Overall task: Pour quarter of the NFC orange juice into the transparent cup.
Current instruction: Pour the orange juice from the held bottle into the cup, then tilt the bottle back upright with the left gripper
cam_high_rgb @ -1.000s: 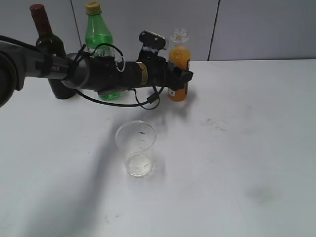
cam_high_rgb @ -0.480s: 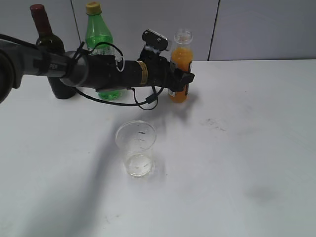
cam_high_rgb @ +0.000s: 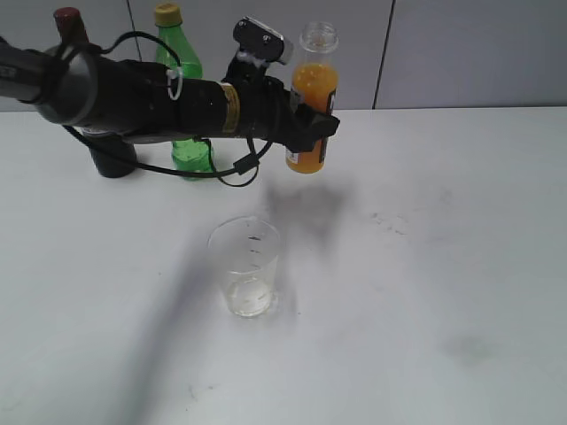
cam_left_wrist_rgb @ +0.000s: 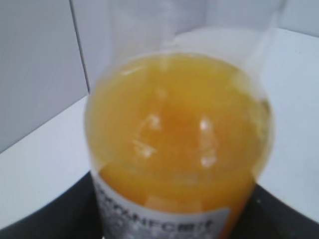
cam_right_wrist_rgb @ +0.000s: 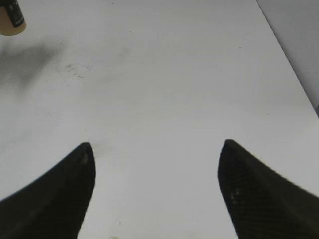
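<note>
My left gripper (cam_high_rgb: 312, 133) is shut on the NFC orange juice bottle (cam_high_rgb: 312, 99), a small capless clear bottle of orange liquid, and holds it upright in the air above the white table (cam_high_rgb: 443, 221). The bottle fills the left wrist view (cam_left_wrist_rgb: 179, 139), its label with "NFC" at the bottom. The transparent cup (cam_high_rgb: 244, 266) stands upright on the table, below and to the left of the bottle, empty. My right gripper (cam_right_wrist_rgb: 155, 172) is open over bare table; the bottle's base shows at the top left of its view (cam_right_wrist_rgb: 11, 20).
A green bottle with a yellow cap (cam_high_rgb: 177, 62) and a dark wine bottle (cam_high_rgb: 89, 88) stand at the back left behind my left arm. A grey wall runs along the table's far edge. Faint smudges mark the table right of the cup.
My left gripper has lifted the juice bottle off the table and carried it slightly left. The cup has not moved.
</note>
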Controlling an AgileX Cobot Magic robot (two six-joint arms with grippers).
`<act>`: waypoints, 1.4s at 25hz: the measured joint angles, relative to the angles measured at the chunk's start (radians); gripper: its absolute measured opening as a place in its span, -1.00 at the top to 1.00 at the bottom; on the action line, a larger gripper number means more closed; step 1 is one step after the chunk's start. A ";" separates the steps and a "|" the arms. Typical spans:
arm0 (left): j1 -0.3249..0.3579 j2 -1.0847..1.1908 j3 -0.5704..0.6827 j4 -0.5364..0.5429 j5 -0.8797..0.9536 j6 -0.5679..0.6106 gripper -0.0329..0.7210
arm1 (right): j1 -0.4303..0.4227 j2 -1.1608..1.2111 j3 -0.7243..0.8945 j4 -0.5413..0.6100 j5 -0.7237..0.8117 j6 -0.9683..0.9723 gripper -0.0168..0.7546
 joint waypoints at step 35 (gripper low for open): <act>0.209 -0.703 0.794 0.129 0.204 0.030 -0.35 | 0.000 0.000 0.000 0.000 0.001 0.000 -0.57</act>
